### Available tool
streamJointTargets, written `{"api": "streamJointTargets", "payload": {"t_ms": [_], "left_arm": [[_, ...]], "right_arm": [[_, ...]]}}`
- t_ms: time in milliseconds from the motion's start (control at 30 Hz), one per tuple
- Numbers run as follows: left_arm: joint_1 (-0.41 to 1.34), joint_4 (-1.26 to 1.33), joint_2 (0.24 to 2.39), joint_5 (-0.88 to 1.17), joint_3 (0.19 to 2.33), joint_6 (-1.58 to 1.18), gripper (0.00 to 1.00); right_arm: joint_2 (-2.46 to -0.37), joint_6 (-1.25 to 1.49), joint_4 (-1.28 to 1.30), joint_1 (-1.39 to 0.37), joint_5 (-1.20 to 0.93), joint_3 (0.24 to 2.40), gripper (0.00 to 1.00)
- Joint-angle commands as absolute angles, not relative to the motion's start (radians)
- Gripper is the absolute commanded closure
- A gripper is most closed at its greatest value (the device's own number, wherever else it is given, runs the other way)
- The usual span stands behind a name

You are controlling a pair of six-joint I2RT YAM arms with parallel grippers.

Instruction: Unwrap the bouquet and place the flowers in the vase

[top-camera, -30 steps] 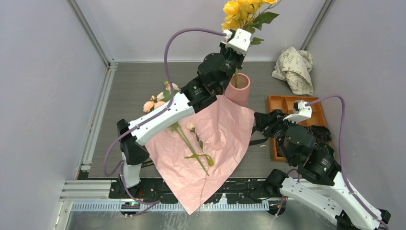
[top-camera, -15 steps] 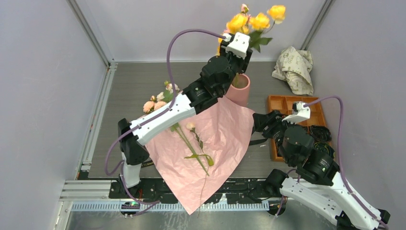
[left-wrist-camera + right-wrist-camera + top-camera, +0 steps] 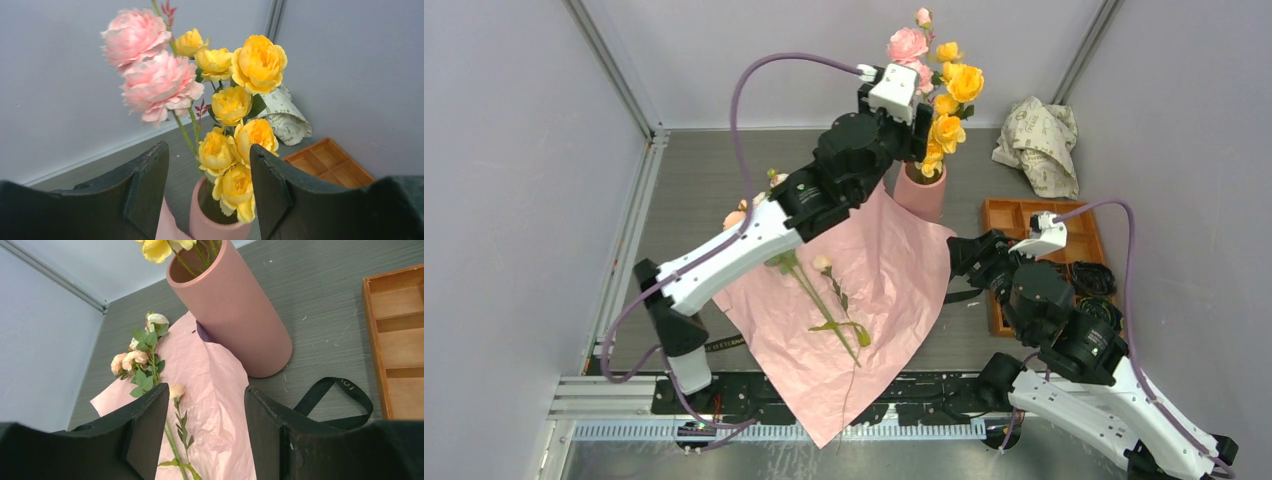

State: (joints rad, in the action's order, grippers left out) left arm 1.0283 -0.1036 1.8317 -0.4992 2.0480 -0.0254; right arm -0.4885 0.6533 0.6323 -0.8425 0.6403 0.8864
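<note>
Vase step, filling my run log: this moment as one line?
vase: upright, yellow and pink flowers in | left gripper: open | right gripper: open, empty | loose stems: on pink paper

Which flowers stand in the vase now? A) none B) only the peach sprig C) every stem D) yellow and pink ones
D: yellow flowers and pink flowers rise from the vase, while a peach sprig and a single stem lie outside it.

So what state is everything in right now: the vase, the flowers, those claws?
vase: upright, holding yellow and pink flowers
left gripper: open, empty
right gripper: open, empty
pink paper: unwrapped, spread out
loose stems: lying flat, outside the vase
black ribbon: untied, lying loose
printed paper: crumpled
</note>
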Motion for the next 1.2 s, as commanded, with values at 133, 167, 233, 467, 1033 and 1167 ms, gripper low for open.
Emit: {"api": "streamJointTargets", "payload": {"t_ms": [133,167,233,467,1033,1167], "left_arm": [[1.032,-0.132,1.441,-0.556,1.855,-0.155,0.39],[1.033,-0.144,1.395,-0.579,1.826,-0.164,0.39],[1.033,-0.169,1.298,-0.625,1.762,-0.190,0.40],[1.036,-0.348,1.001,-0.777,1.548,-0.317,0.42],[1.036,-0.826,0.750,-0.974,1.395,-0.630,0.46],[1.036,-0.878,0.750,-0.967,1.389,-0.671,0.46]], "right_arm": [[-0.537,0.624,0.553,-0.848,0.608,0.938,0.37],[-0.547,0.614,0.548,-0.848,0.602,0.952,0.37],[-0.571,0.596,0.533,-0.847,0.580,0.982,0.37],[-0.764,0.529,0.457,-0.848,0.396,1.143,0.38],[-1.499,0.629,0.611,-1.050,0.122,1.405,0.53],[-1.566,0.650,0.605,-1.051,0.124,1.341,0.57]]}}
